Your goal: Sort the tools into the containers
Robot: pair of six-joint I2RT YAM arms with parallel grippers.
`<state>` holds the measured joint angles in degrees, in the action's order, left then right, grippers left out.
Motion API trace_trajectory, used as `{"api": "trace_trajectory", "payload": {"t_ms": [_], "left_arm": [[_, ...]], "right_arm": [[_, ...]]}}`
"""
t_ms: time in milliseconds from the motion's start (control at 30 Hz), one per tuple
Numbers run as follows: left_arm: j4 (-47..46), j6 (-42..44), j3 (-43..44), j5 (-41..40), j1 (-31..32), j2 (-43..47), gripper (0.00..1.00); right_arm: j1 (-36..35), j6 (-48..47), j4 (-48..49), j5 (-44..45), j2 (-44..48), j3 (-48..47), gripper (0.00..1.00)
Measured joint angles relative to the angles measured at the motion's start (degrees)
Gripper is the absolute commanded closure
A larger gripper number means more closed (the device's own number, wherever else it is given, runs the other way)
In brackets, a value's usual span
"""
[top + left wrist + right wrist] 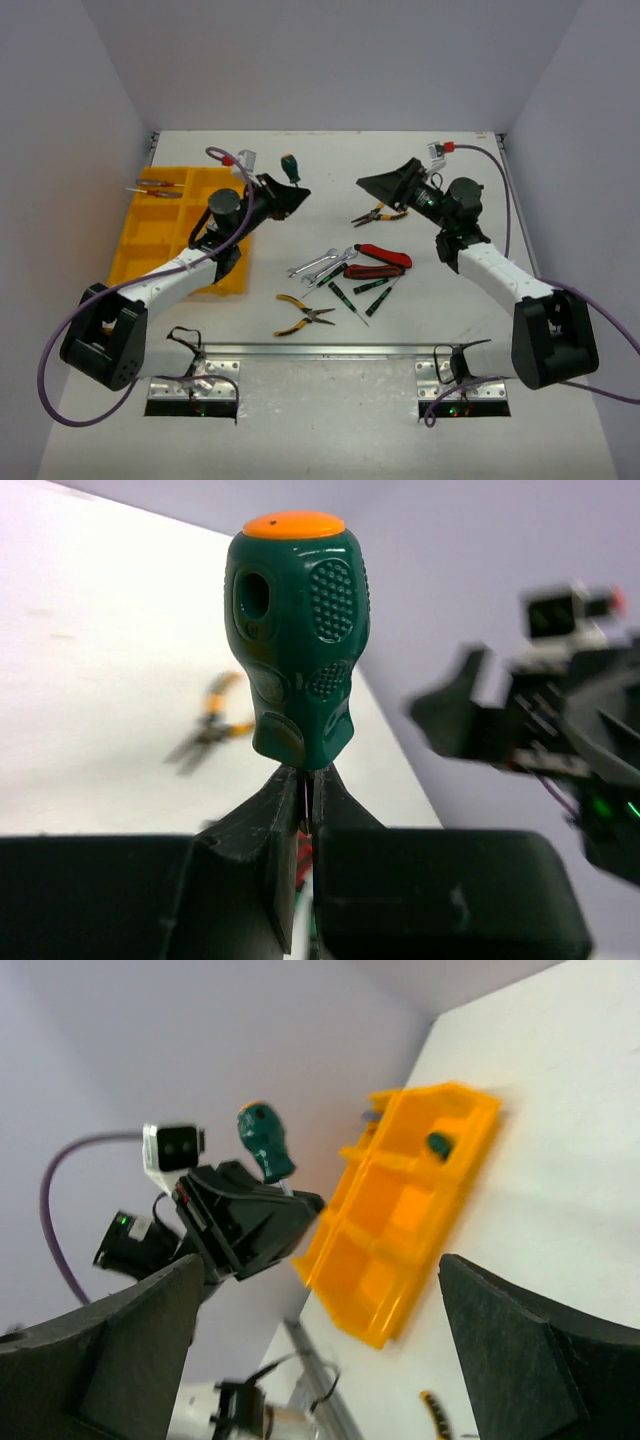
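Tabletop [330,215] carries tray [150,240] at left and a loose pile [345,275] in the middle; right tool [372,183] has fingers apart, empty; left tool [303,790] clamped on screwdriver [295,640] shaft, green handle up, just right of tray; transport step, likely; next: swing left over a compartment, lower, release.
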<state>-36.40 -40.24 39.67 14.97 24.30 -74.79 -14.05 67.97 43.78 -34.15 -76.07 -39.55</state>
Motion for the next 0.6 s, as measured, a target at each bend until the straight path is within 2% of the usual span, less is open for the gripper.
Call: {"api": "trace_trajectory", "payload": {"t_ms": [133,267,400,567,600], "left_arm": [[17.95,-5.09,7.23,-9.39,-13.08,-1.83,1.0],[28.11,-9.6,14.44,-14.38,-22.67,-8.91,1.0],[36.34,-12.4,22.02,-16.79,-25.16,-19.86,1.0],[45.21,-15.03,28.63,-18.67,-25.41,-29.05,1.0],[46.27,-15.53,29.17,-19.15,-25.48,-30.02,0.95]], "right_arm": [[7.82,-1.35,-8.92,1.66,2.47,-0.07,0.01],[7.58,-4.99,-17.16,1.9,6.66,-0.11,0.01],[7.48,-7.63,-20.14,0.66,8.14,-0.21,0.01],[7.65,-9.34,-22.89,-1.16,8.06,-0.24,0.01],[7.7,-9.57,-23.2,-1.39,8.06,-0.24,0.01]]}}
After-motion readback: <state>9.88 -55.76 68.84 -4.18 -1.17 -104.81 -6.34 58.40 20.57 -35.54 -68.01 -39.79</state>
